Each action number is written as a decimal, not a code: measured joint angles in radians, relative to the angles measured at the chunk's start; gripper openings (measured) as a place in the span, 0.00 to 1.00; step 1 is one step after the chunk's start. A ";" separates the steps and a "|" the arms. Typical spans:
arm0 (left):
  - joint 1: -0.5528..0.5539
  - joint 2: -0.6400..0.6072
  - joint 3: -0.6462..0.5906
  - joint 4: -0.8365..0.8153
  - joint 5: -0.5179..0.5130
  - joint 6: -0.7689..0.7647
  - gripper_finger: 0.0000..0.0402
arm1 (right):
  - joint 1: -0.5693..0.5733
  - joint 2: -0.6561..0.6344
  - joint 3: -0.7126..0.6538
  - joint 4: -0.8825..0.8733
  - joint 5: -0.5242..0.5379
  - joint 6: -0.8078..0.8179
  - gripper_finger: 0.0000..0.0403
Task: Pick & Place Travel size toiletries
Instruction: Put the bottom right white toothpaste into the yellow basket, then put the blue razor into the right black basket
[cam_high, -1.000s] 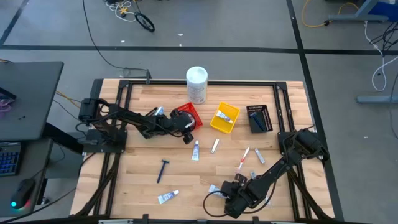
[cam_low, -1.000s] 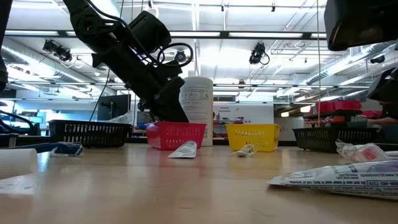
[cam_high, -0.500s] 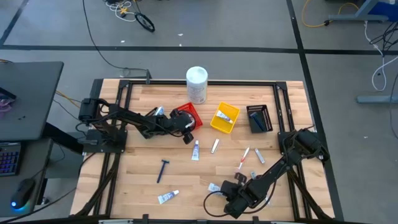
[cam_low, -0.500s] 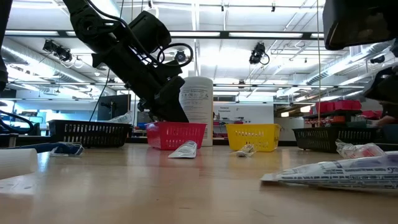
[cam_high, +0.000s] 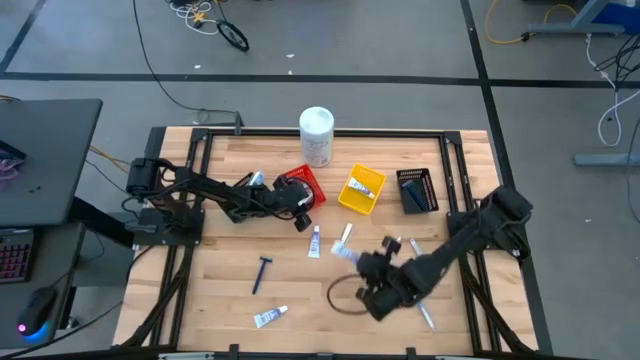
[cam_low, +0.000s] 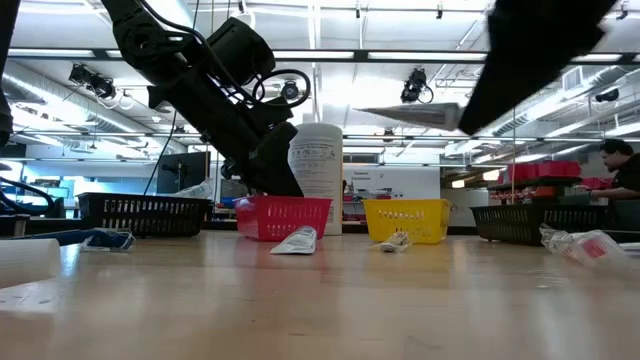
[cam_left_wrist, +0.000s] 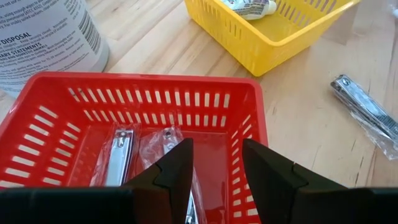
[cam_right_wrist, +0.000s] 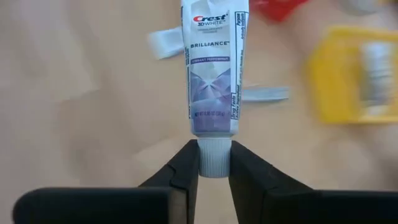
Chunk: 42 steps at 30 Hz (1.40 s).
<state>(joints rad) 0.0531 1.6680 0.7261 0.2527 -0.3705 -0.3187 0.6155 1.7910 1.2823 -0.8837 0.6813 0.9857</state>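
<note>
A white-and-purple toothpaste tube (cam_right_wrist: 212, 68), one of the travel size toiletries, hangs over the table's middle (cam_high: 343, 250) with my right gripper (cam_high: 358, 262) shut on it. My left gripper (cam_left_wrist: 216, 168) stands open over the red bin (cam_high: 303, 183), where packed silvery nail clippers (cam_left_wrist: 120, 155) lie. On the wood lie another tube (cam_high: 314, 241), a silvery item (cam_high: 346, 234), a blue razor (cam_high: 262, 272) and a small tube (cam_high: 269, 316). My right gripper pinches the tube's white cap (cam_right_wrist: 214, 155) between its two fingers (cam_right_wrist: 186, 168). The fingers slant down from the table's near right. The tube sticks out beyond the fingertips, in line with them, lifted clear of the table (cam_low: 410, 116).
A yellow bin (cam_high: 360, 190) with an item in it and a black bin (cam_high: 417, 190) stand to the right of the red one. A tall white canister (cam_high: 316, 135) stands at the far edge. More small items (cam_high: 417, 250) lie at the right. A person (cam_low: 620, 170) sits beyond the table.
My right gripper has risen from the table's near edge and gone toward the far edge, tipping as it went. The toothpaste tube, which lay on the wood near the front, is now lifted clear and carried along.
</note>
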 joint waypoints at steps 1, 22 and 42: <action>0.000 0.000 0.000 0.000 0.003 0.000 0.36 | -0.024 -0.006 0.000 -0.029 0.009 0.000 0.20; 0.000 0.000 0.000 0.008 0.074 0.143 0.36 | -0.612 -0.011 -0.002 -0.112 -0.231 -0.514 0.22; 0.000 0.000 0.000 0.007 0.073 0.083 0.39 | -0.688 -0.011 -0.085 0.036 -0.369 -0.688 0.32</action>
<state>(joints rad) 0.0532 1.6680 0.7261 0.2600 -0.2977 -0.2359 -0.0727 1.7802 1.1973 -0.8474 0.3125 0.2977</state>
